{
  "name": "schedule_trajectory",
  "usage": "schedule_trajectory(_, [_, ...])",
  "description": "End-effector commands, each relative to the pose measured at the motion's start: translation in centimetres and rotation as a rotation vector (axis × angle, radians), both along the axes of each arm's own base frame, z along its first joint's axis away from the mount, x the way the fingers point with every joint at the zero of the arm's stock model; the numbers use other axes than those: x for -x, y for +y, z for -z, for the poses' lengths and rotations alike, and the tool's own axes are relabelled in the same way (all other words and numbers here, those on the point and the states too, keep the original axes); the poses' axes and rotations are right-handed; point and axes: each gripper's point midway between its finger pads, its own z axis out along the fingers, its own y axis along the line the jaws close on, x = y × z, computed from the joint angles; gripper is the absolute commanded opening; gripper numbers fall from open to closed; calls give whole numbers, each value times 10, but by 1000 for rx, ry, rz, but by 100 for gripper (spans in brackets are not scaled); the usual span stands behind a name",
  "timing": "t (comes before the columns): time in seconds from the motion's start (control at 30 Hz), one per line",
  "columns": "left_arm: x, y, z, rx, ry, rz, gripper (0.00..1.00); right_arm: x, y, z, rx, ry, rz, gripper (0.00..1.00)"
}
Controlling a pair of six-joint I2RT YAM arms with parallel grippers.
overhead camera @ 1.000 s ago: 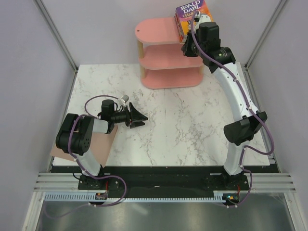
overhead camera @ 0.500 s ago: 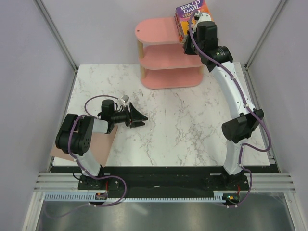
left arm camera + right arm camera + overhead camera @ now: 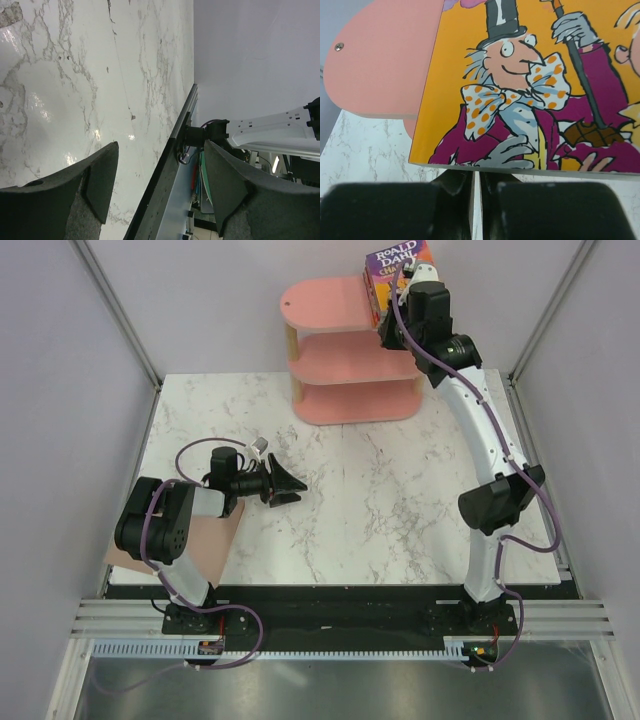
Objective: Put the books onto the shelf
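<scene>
Glossy paperback [image 3: 520, 100] on oval pink shelf [image 3: 385, 65]; right end effector [image 3: 476, 180] nearly closed (empty), left end effector [image 3: 160, 150] agape, empty.

Tan-pink sheet [image 3: 215, 540] lies on marble table [image 3: 400, 500], near-left.

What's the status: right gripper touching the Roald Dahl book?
Cannot tell. Right wrist view: the right gripper, jaws nearly closed, ends at the near edge of the Roald Dahl book; neither gap nor contact shows. The top view hides that spot.
</scene>
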Motion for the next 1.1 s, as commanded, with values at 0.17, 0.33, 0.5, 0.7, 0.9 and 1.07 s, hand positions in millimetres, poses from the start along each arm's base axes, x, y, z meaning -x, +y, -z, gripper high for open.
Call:
schedule_trajectory(0.17, [0,-1,-14,-3,-91,26,76,-12,1,-22,-26,-80,20,12])
schedule_trajectory(0.33, [1,-1,-14,-6,-98,26,76,-6,-1,-26,-22,-88,13,12])
schedule_trajectory(0.5, [-1,-1,-16,-13,-111,27,77,13,-6,-22,-18,-70,2,13])
schedule_trajectory(0.7, [-5,0,-16,-39,-108,19,100,50,-16,20,-16,2,-7,37])
schedule_trajectory(0.9, [-23,16,-18,-247,-111,-31,100,89,-37,105,15,144,49,75])
schedule_trajectory(1.07, [-52,35,-56,-438,-233,-63,100,117,-56,181,63,289,99,93])
